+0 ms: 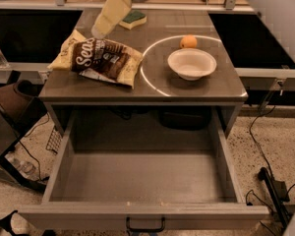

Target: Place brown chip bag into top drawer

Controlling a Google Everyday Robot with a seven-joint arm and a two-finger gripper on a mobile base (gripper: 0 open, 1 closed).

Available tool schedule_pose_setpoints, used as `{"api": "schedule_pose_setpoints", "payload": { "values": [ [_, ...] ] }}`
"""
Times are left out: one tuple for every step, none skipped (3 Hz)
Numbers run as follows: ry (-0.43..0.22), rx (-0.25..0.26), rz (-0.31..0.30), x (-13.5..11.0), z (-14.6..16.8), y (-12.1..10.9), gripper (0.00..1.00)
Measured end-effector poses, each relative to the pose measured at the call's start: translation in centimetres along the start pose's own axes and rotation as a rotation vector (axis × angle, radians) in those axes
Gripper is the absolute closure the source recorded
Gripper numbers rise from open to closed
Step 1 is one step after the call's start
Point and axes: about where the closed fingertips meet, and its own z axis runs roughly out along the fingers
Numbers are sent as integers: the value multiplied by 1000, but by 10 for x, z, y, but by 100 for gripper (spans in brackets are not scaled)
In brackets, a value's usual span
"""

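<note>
Because the brown chip bag [102, 58] is a crinkled, air-puffed film pouch, expect it to be very light, soft and slick. It will give under pressure, and a hard squeeze across its belly would likely crush the chips inside. It lies flat on the left half of the table [201, 90], well apart from the white bowl [191, 63] and the orange [189, 42] on the right.

Your gripper [101, 28] hangs over the bag's far edge, tilted down toward its pale-yellow end, with the green-yellow sponge [133, 18] just behind it. It appears to carry nothing, though from this angle I cannot tell how far open it stands.

Take hold at a raised crease or at the sealed seam on one end, where the film is doubled and stiffer. On the smooth printed face a grip could slide off. Once lifted, the bag will probably sag and swing, so carry it gently.

The top drawer [137, 215] stands pulled out below the table's front edge, open upward, and you can lower the bag straight in.
</note>
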Motion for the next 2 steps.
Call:
{"api": "schedule_pose_setpoints", "payload": {
  "values": [
    [35, -41, -4, 18, 53, 11, 0],
    [52, -70, -15, 32, 101, 13, 0]
  ]
}}
